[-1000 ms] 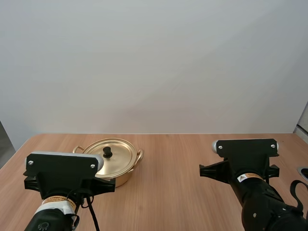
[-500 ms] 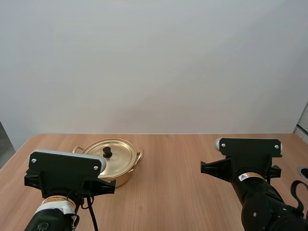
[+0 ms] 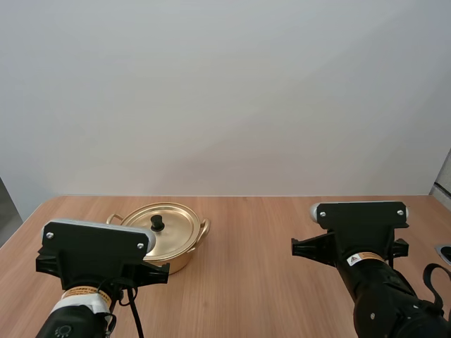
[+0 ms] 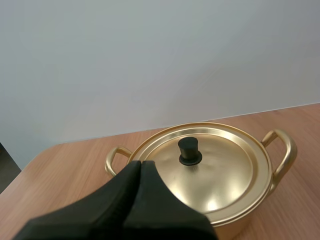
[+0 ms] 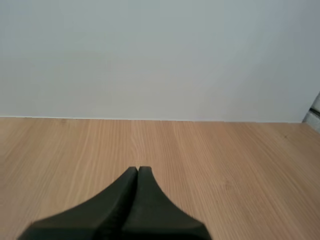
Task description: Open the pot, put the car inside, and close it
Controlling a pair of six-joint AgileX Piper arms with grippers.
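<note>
The golden pot (image 3: 182, 259) sat on the left part of the table (image 3: 268, 282), towards its far edge. Its lid (image 3: 169, 229) was on, with the black knob (image 4: 190, 150) upright at the lid's centre. A looped handle (image 4: 282, 150) stuck out at each side of the pot. The left claw (image 4: 140, 163) hung on the near side of the pot, its two black fingers pressed together into one dark wedge. Its tips pointed at the lid's near rim, short of the knob, and held nothing. Well apart to the right, the right claw (image 5: 137, 169) was likewise pressed together and empty, above bare wood.
</note>
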